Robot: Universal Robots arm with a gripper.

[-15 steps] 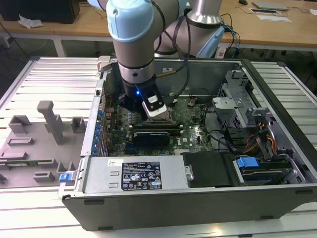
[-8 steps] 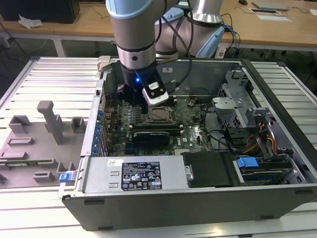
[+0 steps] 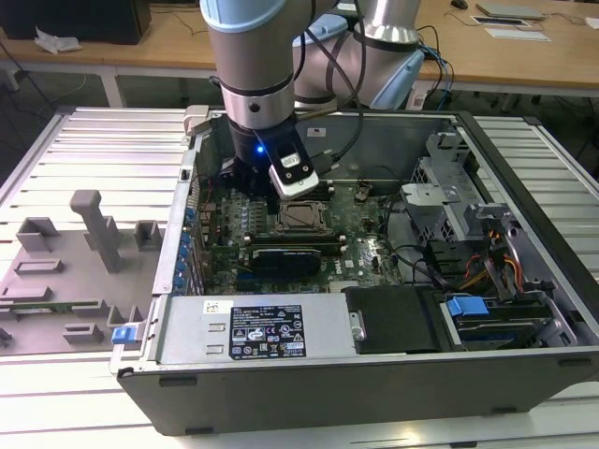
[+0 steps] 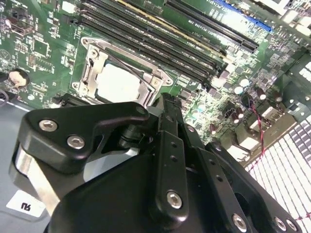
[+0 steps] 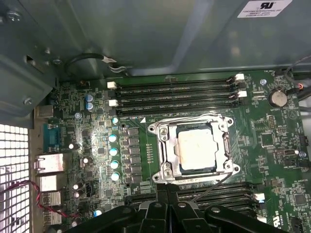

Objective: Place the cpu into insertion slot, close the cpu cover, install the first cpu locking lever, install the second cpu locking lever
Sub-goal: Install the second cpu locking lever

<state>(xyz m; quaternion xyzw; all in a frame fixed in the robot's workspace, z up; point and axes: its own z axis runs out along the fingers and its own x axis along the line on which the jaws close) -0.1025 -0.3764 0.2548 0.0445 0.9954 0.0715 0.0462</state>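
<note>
In the exterior view, a grey fixture tray (image 3: 84,253) lies at the exterior view's left, beside the open case (image 3: 374,374). The gripper (image 3: 281,192) hangs just above the board (image 3: 365,234); in both wrist views its fingers (image 5: 163,206) are pressed together, holding nothing. The cpu (image 5: 197,150) sits in the socket with the cover (image 5: 163,155) closed around it.

A ribbed metal bench (image 3: 94,140) carries an open computer case (image 3: 374,374), lying flat on its side. Just beside the case, on the exterior view's left, sits a grey tray (image 3: 56,290) of moulded blocks with one upright post (image 3: 94,224).
</note>
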